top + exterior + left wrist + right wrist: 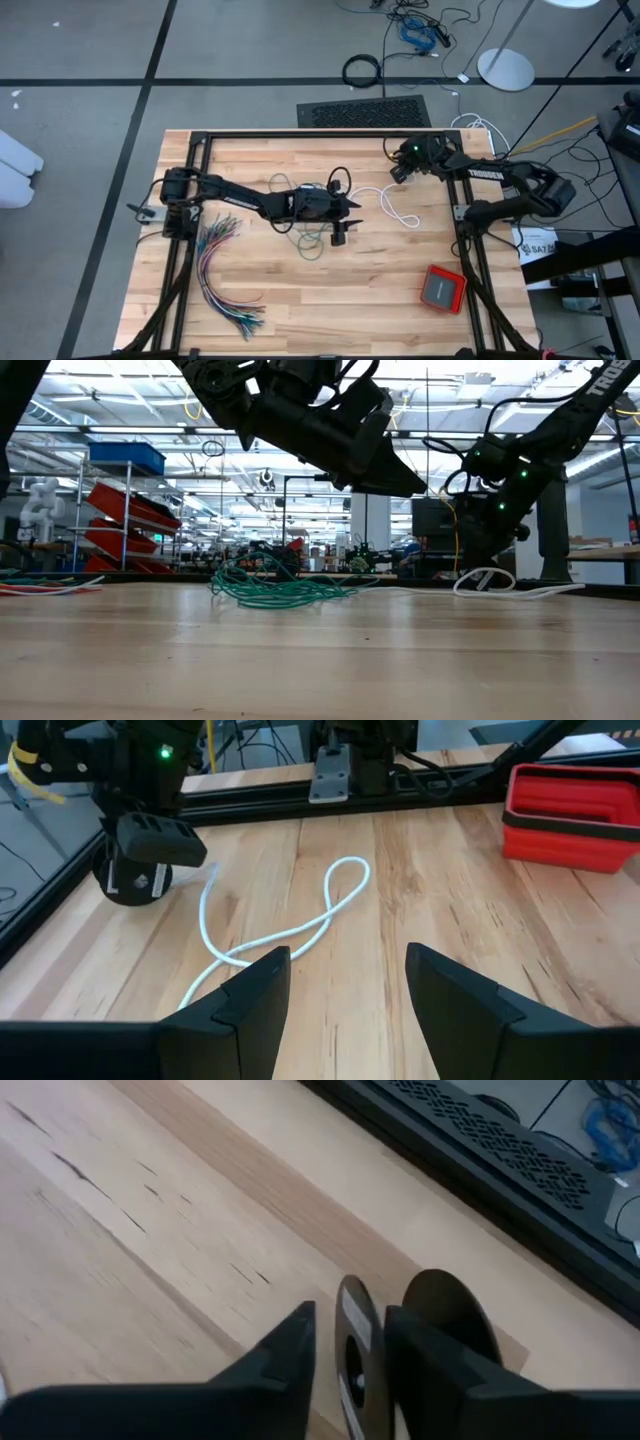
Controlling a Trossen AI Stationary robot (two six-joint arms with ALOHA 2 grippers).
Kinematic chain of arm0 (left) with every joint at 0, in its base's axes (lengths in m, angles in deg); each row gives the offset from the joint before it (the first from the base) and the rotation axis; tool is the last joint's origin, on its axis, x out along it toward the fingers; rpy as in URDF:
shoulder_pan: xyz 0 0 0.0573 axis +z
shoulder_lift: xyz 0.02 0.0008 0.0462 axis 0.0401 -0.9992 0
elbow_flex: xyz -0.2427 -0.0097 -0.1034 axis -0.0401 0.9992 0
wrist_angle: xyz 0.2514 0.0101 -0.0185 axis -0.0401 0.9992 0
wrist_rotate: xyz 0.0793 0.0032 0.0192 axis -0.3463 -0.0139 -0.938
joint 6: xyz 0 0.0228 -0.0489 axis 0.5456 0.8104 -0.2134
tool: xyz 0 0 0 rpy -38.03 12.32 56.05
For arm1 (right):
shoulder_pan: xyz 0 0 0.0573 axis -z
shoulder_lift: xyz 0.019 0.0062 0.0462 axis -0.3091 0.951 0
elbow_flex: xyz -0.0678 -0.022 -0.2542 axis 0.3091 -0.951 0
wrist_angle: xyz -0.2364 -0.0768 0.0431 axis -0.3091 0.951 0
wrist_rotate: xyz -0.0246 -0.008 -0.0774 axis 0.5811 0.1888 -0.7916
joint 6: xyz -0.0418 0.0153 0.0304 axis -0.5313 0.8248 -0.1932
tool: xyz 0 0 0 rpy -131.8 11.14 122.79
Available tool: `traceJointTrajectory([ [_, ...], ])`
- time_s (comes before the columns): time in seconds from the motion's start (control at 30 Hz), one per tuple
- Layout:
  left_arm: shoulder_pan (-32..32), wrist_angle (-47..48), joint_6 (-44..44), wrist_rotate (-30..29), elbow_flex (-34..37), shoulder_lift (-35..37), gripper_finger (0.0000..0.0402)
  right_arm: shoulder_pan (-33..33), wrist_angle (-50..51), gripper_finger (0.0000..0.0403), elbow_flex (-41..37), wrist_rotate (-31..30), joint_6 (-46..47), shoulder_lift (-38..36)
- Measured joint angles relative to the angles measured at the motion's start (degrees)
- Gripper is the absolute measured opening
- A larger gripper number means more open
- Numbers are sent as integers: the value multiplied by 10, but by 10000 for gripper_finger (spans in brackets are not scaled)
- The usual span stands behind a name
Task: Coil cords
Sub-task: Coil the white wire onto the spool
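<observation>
A red tray [442, 289] sits low on the right side of the wooden table [300, 310] in the high view. It has a grey inside, and nothing can be seen lying in it. In the left wrist view the same red tray [570, 815] is at the upper right of the frame, and its inside is hidden there.

The teal-green cord [275, 590] lies in a loose, messy heap near the middle of the table. In the low view the heap is flat and wide, spread from left to right, just left of the middle of the frame. From above, the teal-green cord [310, 240] loops out under the left arm.

The white cord end [385, 205] lies right of the middle in the high view. It runs from the left arm up toward the right arm at the upper right. In the left wrist view the white cord end [300, 925] makes a long thin loop that goes from the lower left toward the upper middle of the frame.

The left gripper [345, 208] is in the middle of the table. The left gripper [345, 990] has its fingers spread wide with bare wood between them.

The right gripper [400, 160] is at the upper right of the table, near the far edge. In the right wrist view the right gripper [350, 1345] has its fingers close together, with a flat black disc [358, 1350] standing on its edge in the thin gap between them
</observation>
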Motion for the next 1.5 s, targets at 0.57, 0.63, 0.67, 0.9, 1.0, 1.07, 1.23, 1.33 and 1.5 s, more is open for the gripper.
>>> traceJointTrajectory([
  [0.57,13,2,2,-100,0,0,208,-71,14,1,-2,147,-12,-79],
  [0.63,21,2,2,-102,0,0,208,-88,22,1,-2,183,-13,-110],
  [0.67,25,2,2,-102,0,0,208,-98,25,1,-2,202,-15,-128],
  [0.9,60,-26,-16,24,0,0,208,-179,81,0,-2,298,-31,-258],
  [1.0,76,-63,-39,144,0,0,208,-213,114,0,-2,319,-37,-304],
  [1.07,85,-97,-58,225,0,0,208,-235,128,0,-2,336,-43,-328],
  [1.23,94,-125,-65,298,0,0,208,-296,130,0,-2,396,-55,-362],
  [1.33,97,-126,-66,368,0,0,208,-331,124,0,-2,418,-55,-372],
  [1.5,96,-158,-86,452,0,0,208,-380,110,0,-2,439,-51,-374],
])
